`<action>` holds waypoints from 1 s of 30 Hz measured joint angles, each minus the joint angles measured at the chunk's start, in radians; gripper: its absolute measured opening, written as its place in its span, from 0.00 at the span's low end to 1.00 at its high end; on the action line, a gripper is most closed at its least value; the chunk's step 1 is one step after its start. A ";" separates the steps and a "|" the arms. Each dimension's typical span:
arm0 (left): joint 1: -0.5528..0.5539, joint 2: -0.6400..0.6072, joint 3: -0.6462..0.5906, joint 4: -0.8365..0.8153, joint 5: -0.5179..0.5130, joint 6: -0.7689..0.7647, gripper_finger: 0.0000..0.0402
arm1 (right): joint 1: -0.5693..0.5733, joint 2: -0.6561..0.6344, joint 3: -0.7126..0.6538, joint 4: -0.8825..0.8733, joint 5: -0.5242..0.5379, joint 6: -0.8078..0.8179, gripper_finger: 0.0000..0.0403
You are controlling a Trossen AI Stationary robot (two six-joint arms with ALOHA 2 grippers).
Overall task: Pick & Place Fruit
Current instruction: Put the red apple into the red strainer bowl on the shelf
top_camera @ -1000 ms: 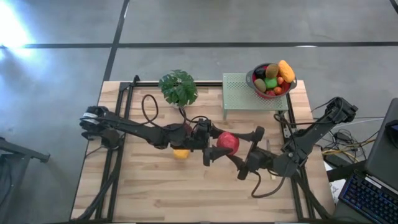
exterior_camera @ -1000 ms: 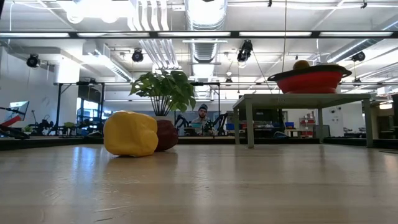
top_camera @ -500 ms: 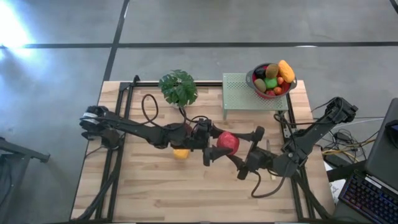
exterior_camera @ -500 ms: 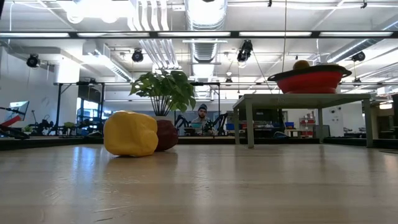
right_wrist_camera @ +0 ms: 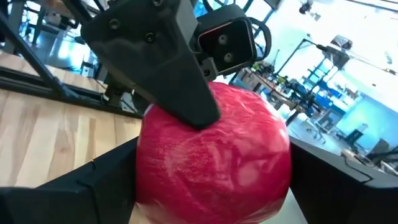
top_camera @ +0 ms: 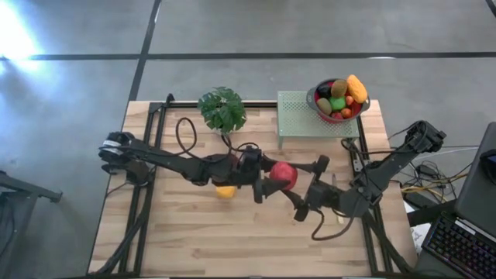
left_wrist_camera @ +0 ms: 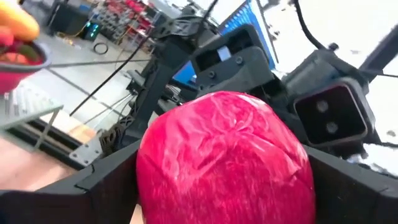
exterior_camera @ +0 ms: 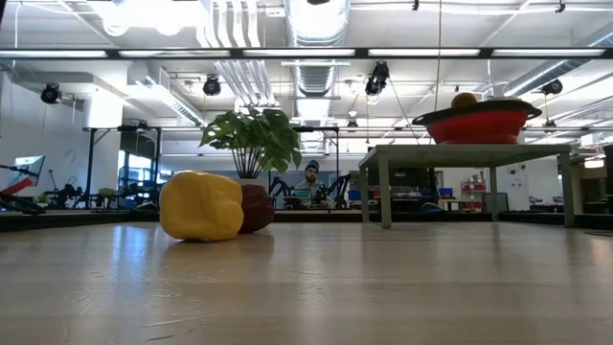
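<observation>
Overhead, the tabletop (top_camera: pixel 194 232) is showing as pale wooden planks in a dark metal frame, sitting on a grey concrete floor (top_camera: pixel 232 31) crossed by dark seams. Both arms are meeting near the middle of the tabletop over one large red fruit (top_camera: pixel 283 175). The left gripper (top_camera: pixel 263 177) is reaching in from the left side with its fingers (left_wrist_camera: pixel 106 180) spread wide and pressing on both sides of the red fruit, grasping it. The right gripper (top_camera: pixel 304 184) is coming from the right side, its fingers (right_wrist_camera: pixel 93 186) likewise wide and flanking the same fruit; both wrist views are showing the red fruit filling the gap between the dark fingers, with the other arm's camera housing right behind it. A yellow fruit (top_camera: pixel 225 190) is lying on the planks just under the left arm, beside a maroon fruit (exterior_camera: pixel 257 207) that it is partly hiding in the low view. A leafy potted plant (top_camera: pixel 222 108) is standing toward the far edge of the tabletop. To its right a green perforated stand (top_camera: pixel 294 116) is carrying a red bowl (exterior_camera: pixel 479 125) heaped with mixed small fruit (top_camera: pixel 339 97), orange, green, brown and red. Beyond the tabletop the low view is showing a workshop room: ceiling ducts and strip lights (exterior_camera: pixel 316 19), equipment racks, and a person (exterior_camera: pixel 310 178) sitting far back at a bench. A keyboard (top_camera: pixel 453 244) and a monitor are sitting off the right edge of the tabletop.
</observation>
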 joint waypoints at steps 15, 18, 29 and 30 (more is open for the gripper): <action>0.003 0.000 0.000 0.004 0.005 -0.002 0.94 | 0.001 0.000 0.007 -0.017 0.001 -0.018 0.82; 0.003 0.000 0.000 0.004 0.001 -0.003 0.97 | 0.001 0.001 0.007 -0.019 0.001 -0.027 0.84; 0.002 0.000 0.000 -0.006 -0.018 -0.002 0.99 | 0.001 0.001 0.006 -0.020 0.017 -0.029 0.80; 0.002 0.000 0.000 -0.014 -0.020 -0.002 0.99 | 0.002 0.001 0.006 -0.020 0.042 -0.031 0.80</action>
